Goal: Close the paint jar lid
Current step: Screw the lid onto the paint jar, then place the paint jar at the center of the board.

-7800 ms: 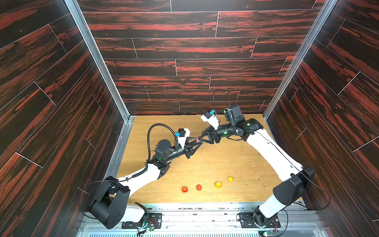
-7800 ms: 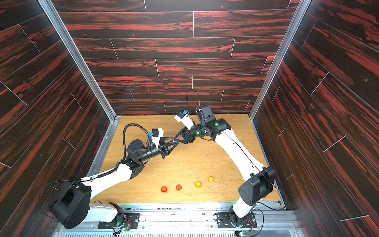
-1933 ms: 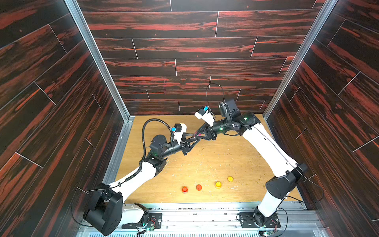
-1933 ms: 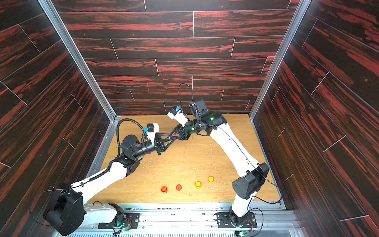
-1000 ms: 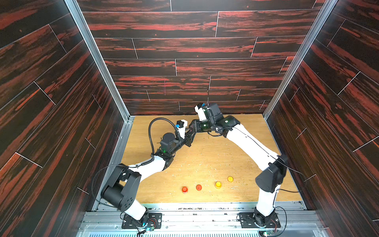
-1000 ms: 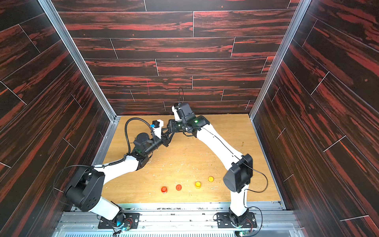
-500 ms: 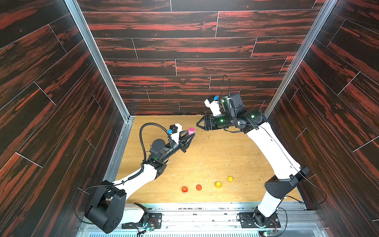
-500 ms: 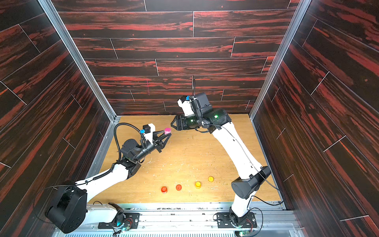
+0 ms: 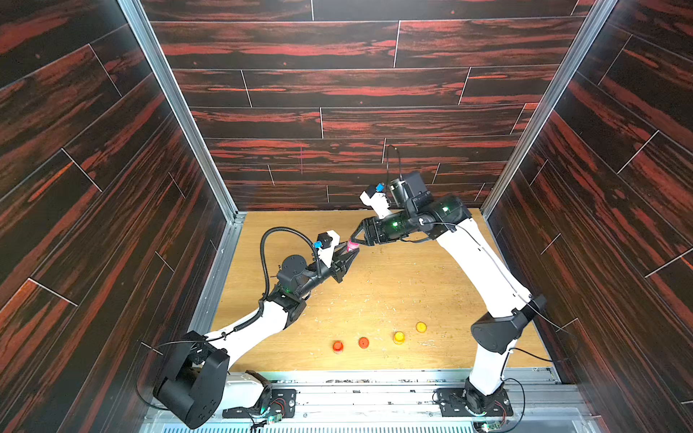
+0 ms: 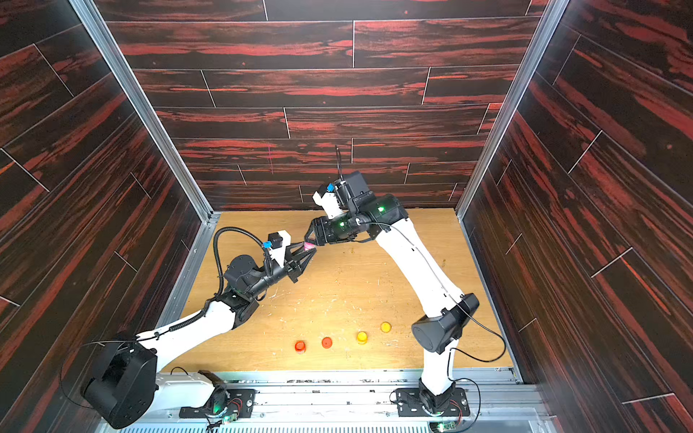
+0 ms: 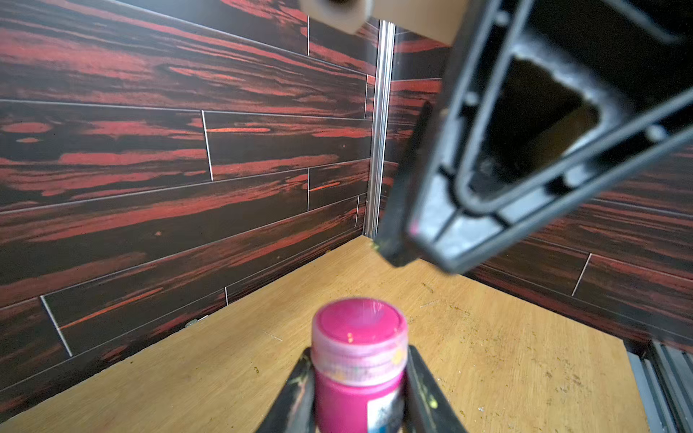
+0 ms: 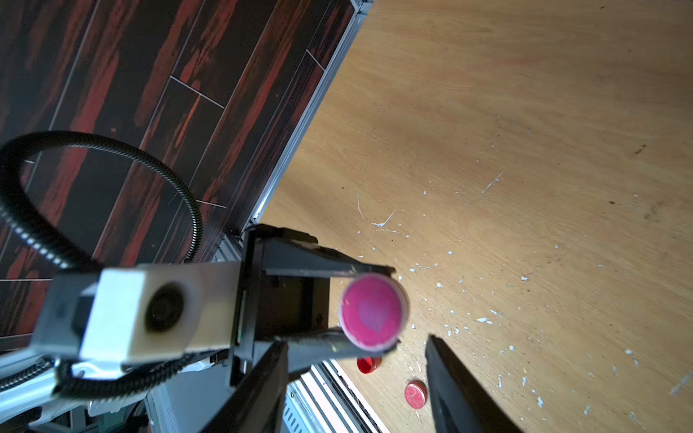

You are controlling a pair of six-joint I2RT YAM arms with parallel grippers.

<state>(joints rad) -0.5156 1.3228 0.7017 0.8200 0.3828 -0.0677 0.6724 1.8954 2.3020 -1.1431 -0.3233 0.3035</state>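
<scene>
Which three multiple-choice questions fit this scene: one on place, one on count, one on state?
1. Where is the pink paint jar?
A. on the table
B. between the left gripper's jaws
C. between the right gripper's jaws

2. How many small round pieces lie on the table?
A. two
B. four
C. six

3. How do the right gripper's jaws stand?
A. open, clear of the lid
B. shut on the lid
C. shut on nothing

1 B: the left wrist view shows it clamped.
2 B: two red, two orange, in both top views.
3 A: the right wrist view shows them apart.
</scene>
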